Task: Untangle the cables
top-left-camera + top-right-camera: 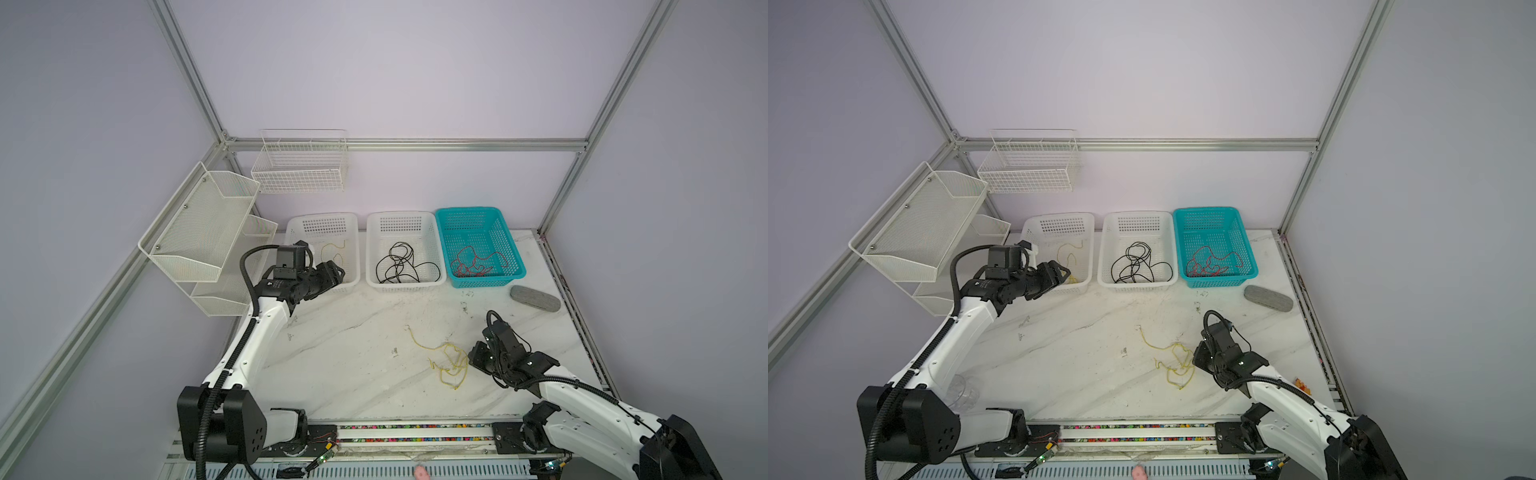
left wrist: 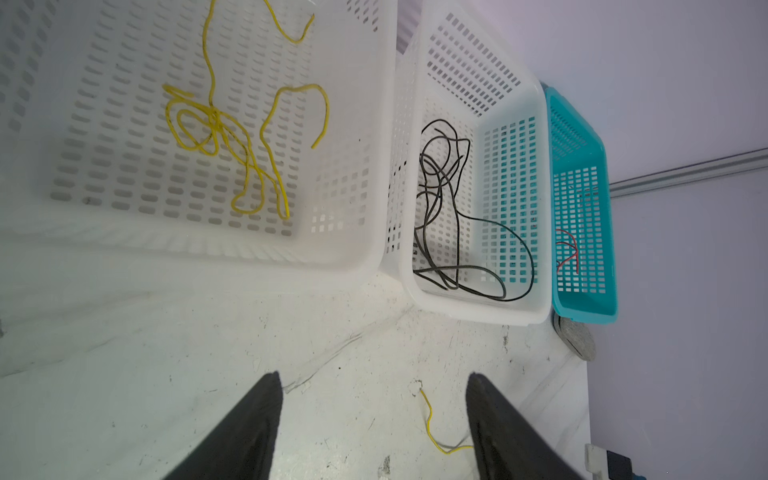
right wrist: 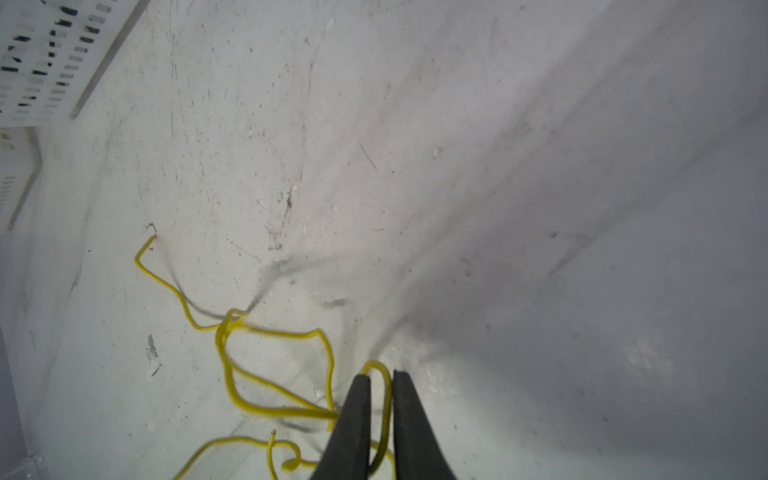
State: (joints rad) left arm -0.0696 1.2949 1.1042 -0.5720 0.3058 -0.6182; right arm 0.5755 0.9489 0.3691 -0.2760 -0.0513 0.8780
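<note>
**Right claw pinches the yellow tangle; left claw gapes, empty**

The yellow tangle lies on the table, right of the middle and toward the near edge, one loose end trailing off to the far left. The right claw sits low at the tangle's right side; its fingers are nearly together, with a loop of that cable caught between them. The left claw hangs at the far left, in front of the near right corner of the left white basket; its fingers stand wide apart with nothing between them. Three baskets stand in a row along the far edge of the table, close side by side; the left white basket holds another yellow cable, knotted into loose coils; the middle white basket holds the black cable, looped over itself; the teal basket, rightmost, holds the red cables. A grey oblong case lies on the table just near and right of the teal basket, apart from the right claw.
</note>
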